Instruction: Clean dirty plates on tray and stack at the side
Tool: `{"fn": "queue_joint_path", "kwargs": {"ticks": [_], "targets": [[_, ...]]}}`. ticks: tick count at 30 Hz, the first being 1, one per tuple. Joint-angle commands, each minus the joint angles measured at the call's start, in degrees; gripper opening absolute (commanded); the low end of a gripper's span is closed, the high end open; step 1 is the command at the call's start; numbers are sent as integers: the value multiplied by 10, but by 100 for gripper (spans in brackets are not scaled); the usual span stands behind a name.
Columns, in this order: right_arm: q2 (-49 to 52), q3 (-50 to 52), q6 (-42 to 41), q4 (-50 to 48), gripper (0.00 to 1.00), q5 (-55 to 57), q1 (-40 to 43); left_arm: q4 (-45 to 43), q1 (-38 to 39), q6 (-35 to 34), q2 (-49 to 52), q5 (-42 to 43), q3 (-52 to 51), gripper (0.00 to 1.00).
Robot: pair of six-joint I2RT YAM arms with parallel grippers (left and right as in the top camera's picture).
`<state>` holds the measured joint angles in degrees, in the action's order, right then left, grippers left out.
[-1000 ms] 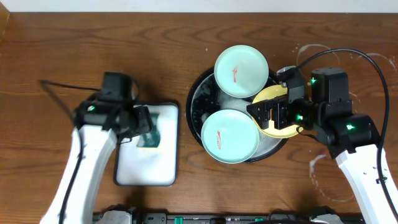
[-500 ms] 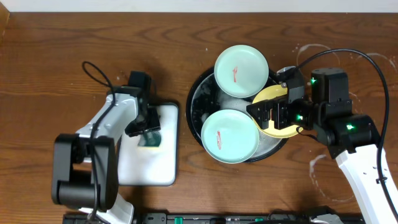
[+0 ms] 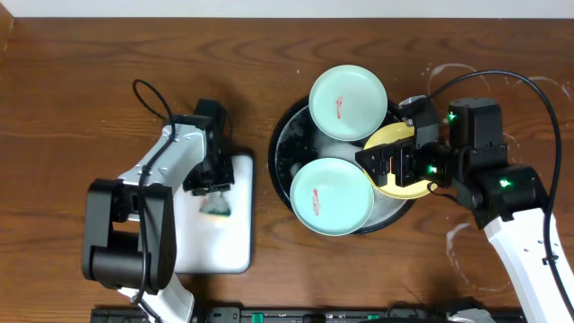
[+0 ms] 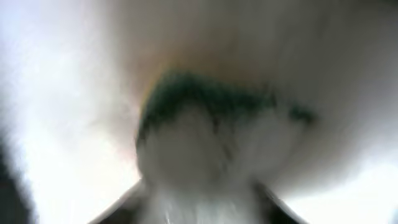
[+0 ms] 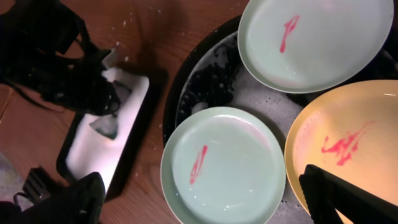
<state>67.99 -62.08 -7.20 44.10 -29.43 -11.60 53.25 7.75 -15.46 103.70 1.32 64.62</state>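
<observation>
Three dirty plates lie in the black tray (image 3: 280,144) among suds, each with a red smear: a mint plate at the back (image 3: 348,101), a mint plate at the front (image 3: 331,196) and a yellow plate (image 3: 399,190) at the right. My right gripper (image 3: 387,166) hovers open and empty above the yellow plate's left edge. In the right wrist view its fingers (image 5: 214,199) straddle the front mint plate (image 5: 224,168), with the yellow plate (image 5: 339,137) at the right. My left gripper (image 3: 209,182) is down in a white foam dish, partly open at a green sponge (image 4: 205,106).
The rectangular dish of white foam (image 3: 215,238) lies left of the tray and also shows in the right wrist view (image 5: 87,155). White soapy ring stains mark the wood at the back right (image 3: 448,76) and front right (image 3: 466,238).
My left arm has folded in and its gripper has come down into the foam dish with the sponge. The right arm and the plates have not moved.
</observation>
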Motion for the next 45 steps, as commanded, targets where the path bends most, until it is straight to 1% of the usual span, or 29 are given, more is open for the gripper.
{"fn": "queue_joint_path", "kwargs": {"ticks": [1, 2, 5, 7, 11, 15, 18, 20, 22, 24, 26, 27, 30, 31, 32, 33, 34, 35, 36, 38, 40, 45], "targets": [[-1, -11, -5, -1, 99, -8, 9, 14, -3, 2, -48, -20, 28, 59], [-1, -11, -5, -1, 99, -8, 9, 15, -3, 2, -62, -20, 28, 63], [-1, -11, -5, -2, 99, -8, 9, 27, -3, 2, -93, -17, 28, 68], [-1, -11, -5, -2, 99, -8, 9, 50, -3, 0, -103, -3, 28, 69], [-1, -11, -5, -2, 99, -8, 9, 81, -3, -34, -101, 12, 12, 69], [-1, -11, -5, -4, 99, -8, 9, 37, -3, -39, -101, 12, -49, 68], [-1, -11, -5, -6, 99, -8, 9, -38, -3, -39, -100, -3, -105, 68], [-1, -11, -5, -6, 99, -8, 9, -88, -3, -39, -100, -4, -134, 58], [-1, -11, -5, -6, 99, -8, 9, -127, -3, -39, -100, -2, -156, 44], [-1, -11, -5, -6, 99, -6, 9, -149, -3, -39, -99, -2, -167, 31], [-1, -11, -5, -7, 99, -3, 9, -157, -3, -38, -99, 0, -167, 13], [-1, -11, -5, -8, 99, -4, 9, -156, -3, -38, -100, 2, -164, 8], [-1, -11, -5, -10, 99, -3, 9, -132, -3, -31, -103, 17, -137, 7], [-1, -11, -5, -10, 99, -4, 9, -116, -3, -31, -105, 17, -121, 8], [-1, -11, -5, -11, 99, -4, 9, -99, -3, -30, -106, 17, -104, 10], [-1, -11, -5, -11, 99, -4, 9, -80, -3, -30, -109, 17, -85, 17], [-1, -11, -5, -10, 99, -4, 9, -60, -3, -30, -112, 17, -66, 30], [-1, -11, -5, -10, 99, -4, 9, -42, -3, -30, -114, 16, -48, 45], [-1, -11, -5, -10, 99, -3, 9, -27, -3, -30, -117, 17, -31, 51], [-1, -11, -5, -10, 99, -3, 9, -7, -3, -25, -122, 16, -8, 60], [-1, -11, -5, -10, 99, -3, 9, -6, -3, -21, -126, 15, -3, 64], [-1, -11, -5, -10, 99, -3, 9, -11, -3, -21, -117, 5, -18, 64]]}}
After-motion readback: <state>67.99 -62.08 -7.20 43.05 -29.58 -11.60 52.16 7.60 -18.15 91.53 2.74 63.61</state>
